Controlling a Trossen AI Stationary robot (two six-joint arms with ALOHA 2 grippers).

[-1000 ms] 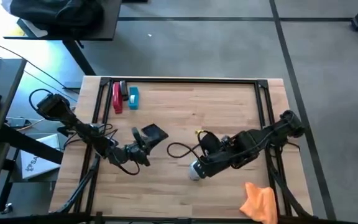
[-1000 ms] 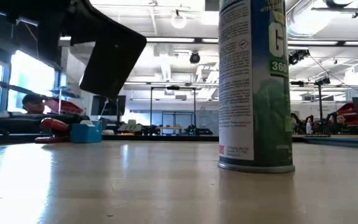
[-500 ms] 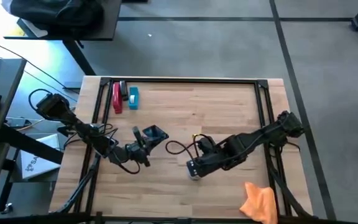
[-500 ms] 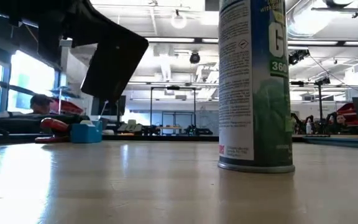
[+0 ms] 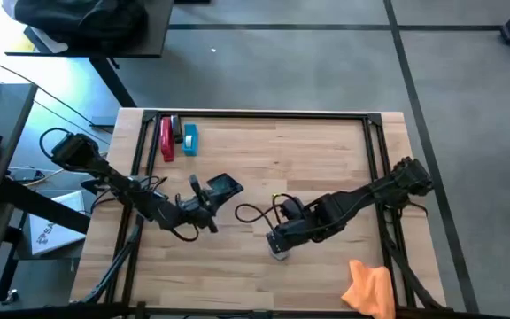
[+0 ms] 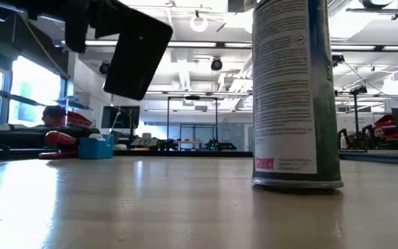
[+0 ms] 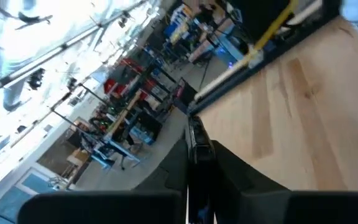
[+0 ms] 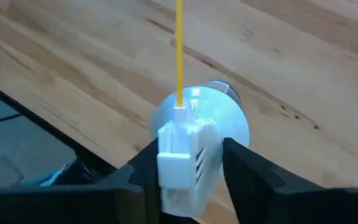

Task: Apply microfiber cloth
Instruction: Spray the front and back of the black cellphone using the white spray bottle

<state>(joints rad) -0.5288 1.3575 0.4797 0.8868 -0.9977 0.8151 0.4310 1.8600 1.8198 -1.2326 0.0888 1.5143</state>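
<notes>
The orange cloth (image 5: 369,289) lies crumpled at the near right corner of the table (image 5: 273,151), apart from both arms and touched by neither. To its left, near the middle of the near half, the right gripper (image 5: 277,245) sits over a spray can (image 6: 296,97) that stands upright on the wood; its wrist camera looks straight down on the can's white nozzle cap (image 8: 182,149) with a thin yellow straw rising from it, and the two dark fingers (image 8: 244,171) are closed against the cap's sides. Further left, the left gripper (image 5: 204,206) holds a black phone (image 5: 224,185) up off the table, tilted; from the low camera the phone (image 6: 135,55) hangs dark and slanted in the air, while the left wrist camera shows only its thin edge pinched between the fingers. At the far left corner lie a red stapler (image 5: 166,139) and a small blue box (image 5: 189,139), well clear of everything. The cloth does not show in the low view.
</notes>
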